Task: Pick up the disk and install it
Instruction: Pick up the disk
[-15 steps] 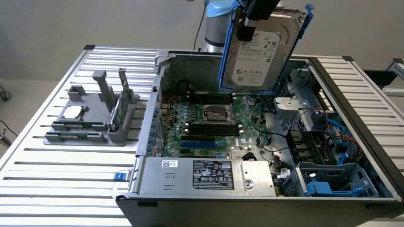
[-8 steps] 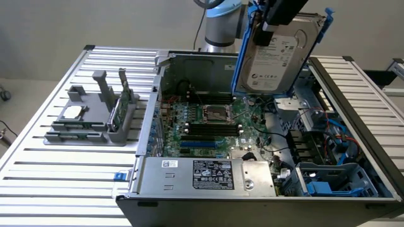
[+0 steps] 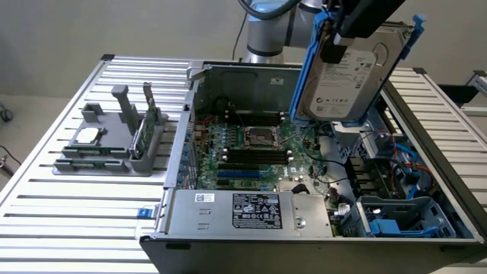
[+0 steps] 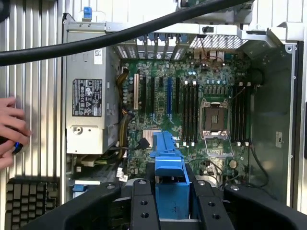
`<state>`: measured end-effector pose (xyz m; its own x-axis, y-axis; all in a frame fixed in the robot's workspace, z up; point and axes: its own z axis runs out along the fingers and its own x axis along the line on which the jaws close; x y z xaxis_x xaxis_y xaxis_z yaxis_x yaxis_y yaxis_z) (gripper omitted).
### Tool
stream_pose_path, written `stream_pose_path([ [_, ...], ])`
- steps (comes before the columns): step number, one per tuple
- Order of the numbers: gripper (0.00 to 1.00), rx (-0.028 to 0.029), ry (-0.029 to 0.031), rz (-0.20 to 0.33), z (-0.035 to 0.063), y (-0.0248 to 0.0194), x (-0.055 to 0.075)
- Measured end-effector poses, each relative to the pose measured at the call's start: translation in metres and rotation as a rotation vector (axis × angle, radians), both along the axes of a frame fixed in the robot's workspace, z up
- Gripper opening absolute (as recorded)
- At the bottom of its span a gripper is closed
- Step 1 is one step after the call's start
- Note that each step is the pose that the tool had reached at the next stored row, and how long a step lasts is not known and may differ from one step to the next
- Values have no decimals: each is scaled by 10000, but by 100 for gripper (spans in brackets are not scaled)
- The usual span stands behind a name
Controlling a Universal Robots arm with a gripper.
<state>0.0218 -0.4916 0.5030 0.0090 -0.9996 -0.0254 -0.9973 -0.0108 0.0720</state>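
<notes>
The disk [image 3: 354, 74], a silver-grey hard drive with a white label in a blue carrier, hangs tilted above the far right part of the open computer case [image 3: 182, 142]. My gripper [image 3: 346, 37] is shut on its upper edge. In the wrist view the blue carrier [image 4: 168, 163] sits clamped between my black fingers [image 4: 144, 201], with the motherboard [image 4: 206, 110] below it. A blue drive bay [image 3: 396, 220] lies in the case's near corner on the exterior view's right.
A grey holder [image 3: 106, 154] on the slatted table at the exterior view's left carries a silver chip [image 3: 89, 135] and a green stick [image 3: 141, 137]. The power supply [image 3: 251, 211] fills the case's near side. A hand [image 4: 12, 129], a keyboard [image 4: 24, 201] and a black cable [image 4: 120, 36] appear in the wrist view.
</notes>
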Motion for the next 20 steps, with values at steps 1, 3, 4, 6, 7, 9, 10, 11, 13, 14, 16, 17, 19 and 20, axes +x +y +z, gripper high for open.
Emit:
stream_pose_path([
  [1,33,1,-1,0,1,-27,15],
  [3,33,6,-2,0,3,-84,47],
  [4,33,8,-3,-1,4,-111,62],
  [6,33,11,-5,0,5,-166,93],
  [7,33,14,-6,0,6,-193,108],
  [9,33,18,-7,0,8,-248,140],
  [10,33,21,-8,0,8,-277,157],
  [11,33,24,-8,-1,9,-304,174],
  [13,33,30,-9,0,10,-358,209],
  [14,33,33,-10,0,11,-385,226],
  [16,33,42,-11,0,11,-438,263],
  [17,33,47,-12,0,12,-463,282],
  [19,33,58,-15,-1,12,-515,322],
  [20,33,64,-17,-1,12,-540,342],
])
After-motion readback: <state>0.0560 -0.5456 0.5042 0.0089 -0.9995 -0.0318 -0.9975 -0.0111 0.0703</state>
